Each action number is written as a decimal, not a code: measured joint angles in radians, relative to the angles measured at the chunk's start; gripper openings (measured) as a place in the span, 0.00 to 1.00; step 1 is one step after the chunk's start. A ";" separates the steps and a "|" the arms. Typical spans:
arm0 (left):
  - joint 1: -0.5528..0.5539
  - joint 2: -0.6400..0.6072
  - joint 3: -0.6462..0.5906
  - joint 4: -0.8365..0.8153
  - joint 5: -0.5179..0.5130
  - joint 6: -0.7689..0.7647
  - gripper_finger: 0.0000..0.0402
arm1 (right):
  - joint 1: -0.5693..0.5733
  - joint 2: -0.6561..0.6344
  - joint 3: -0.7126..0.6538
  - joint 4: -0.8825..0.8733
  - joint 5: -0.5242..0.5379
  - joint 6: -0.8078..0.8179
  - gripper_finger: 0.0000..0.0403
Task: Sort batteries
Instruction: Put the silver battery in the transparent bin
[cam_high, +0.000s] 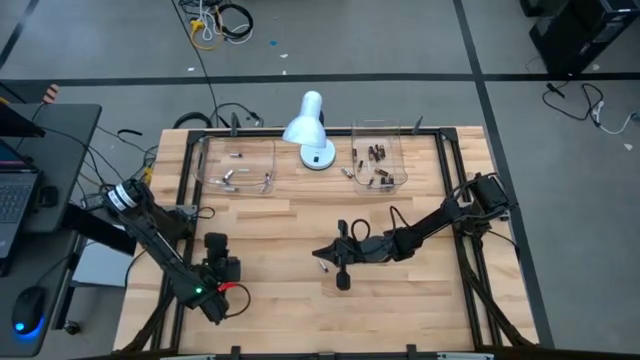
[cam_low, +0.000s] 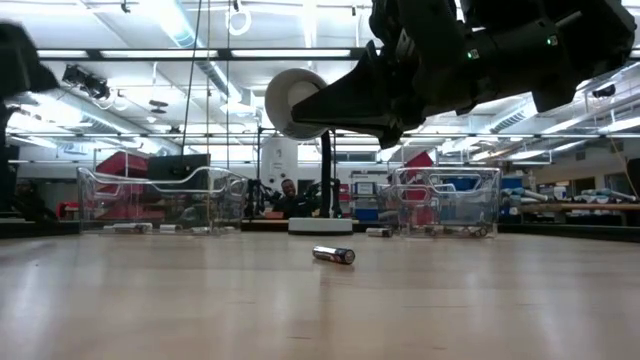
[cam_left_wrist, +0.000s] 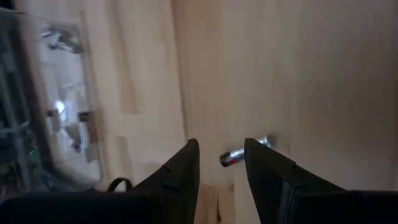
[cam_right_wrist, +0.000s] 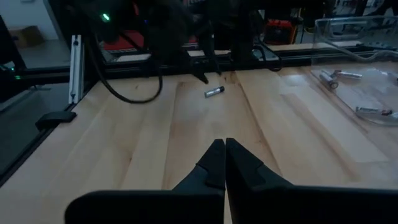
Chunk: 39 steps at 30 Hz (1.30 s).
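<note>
**High view.** One loose battery (cam_high: 322, 267) is recorded on the table (cam_high: 420, 300), just toward 6 o'clock of centre. The right gripper (cam_high: 320, 253) is placed near it, at the battery's 12 o'clock. The left gripper (cam_high: 218, 255) is moving at the table's 8 o'clock. Silvery batteries (cam_high: 232, 180) are held in the left tray (cam_high: 272, 150) at 11 o'clock, dark batteries (cam_high: 378, 153) in the right tray (cam_high: 400, 140) at 1 o'clock. A lamp (cam_high: 310, 125) is noted at 12 o'clock.

**Low view.** The loose battery (cam_low: 333, 255) is seen lying flat; the right gripper (cam_low: 310, 108) is raised above it.

**Left wrist view.** The left gripper (cam_left_wrist: 221, 144) is spread and empty; the loose battery (cam_left_wrist: 232, 158) is framed beyond the fingers.

**Right wrist view.** The right gripper (cam_right_wrist: 219, 144) is clenched on nothing; the loose battery (cam_right_wrist: 214, 91) lies ahead.
</note>
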 joint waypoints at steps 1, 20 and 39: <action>0.000 -0.007 -0.024 0.024 0.011 0.020 0.32 | 0.000 0.000 0.000 0.003 0.000 0.000 0.00; -0.001 -0.187 -0.294 0.298 0.023 0.139 0.32 | -0.018 0.000 0.000 0.013 0.000 0.003 0.00; 0.079 -0.205 -0.300 0.592 -0.229 0.202 0.32 | -0.133 0.009 0.056 -0.043 -0.029 0.120 0.00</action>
